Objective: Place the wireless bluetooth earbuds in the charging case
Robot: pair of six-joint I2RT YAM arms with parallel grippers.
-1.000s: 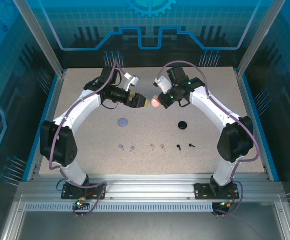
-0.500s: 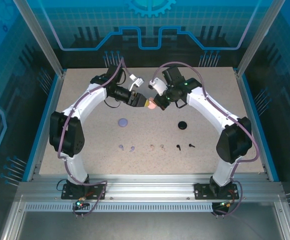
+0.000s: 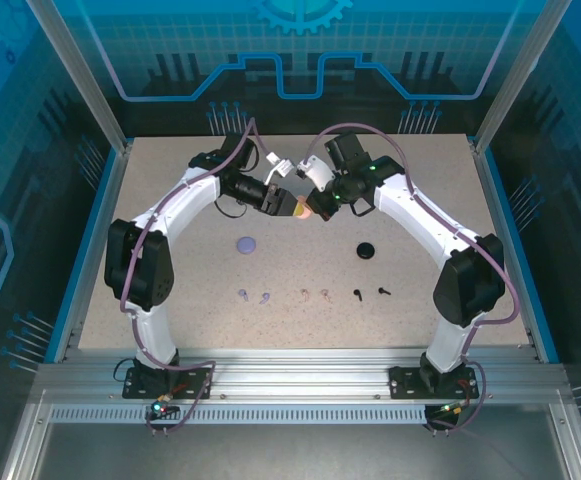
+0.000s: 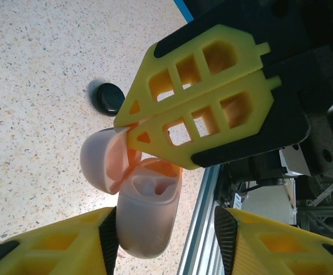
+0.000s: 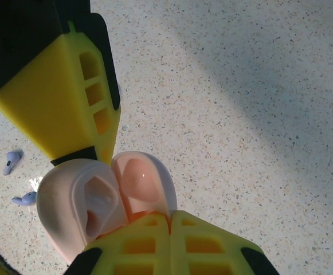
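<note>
Nearest you, all 6 earbuds lie loose on the table (image 3: 420,180) in 1 row: the lilac pair (image 3: 241,293) on the left, the pink pair (image 3: 325,294) in the middle, the black pair (image 3: 382,292) on the right. None is in a case. Just beyond them sit the lilac case (image 3: 246,243) on the left and the black case (image 3: 367,250) on the right, both well apart from the arms' tips.

Farther off, over the middle of the table, both grippers meet on the pink charging case (image 4: 149,223), which seems lifted off the surface. Your right gripper (image 5: 170,216) has its fingers pressed together, pinching the rim of the lid (image 5: 143,183), which is swung open so the wells show. Your left gripper (image 4: 163,211) brackets the case's body with its jaws apart: 1 pad lies against the body, the other shows a gap.

So you are at the opening step, with no earbud loaded. I judge the next move calls for the left jaws to seat squarely on the body without twisting it against the hinge. Only then should the right let go of the lid and go down for a pink earbud.
</note>
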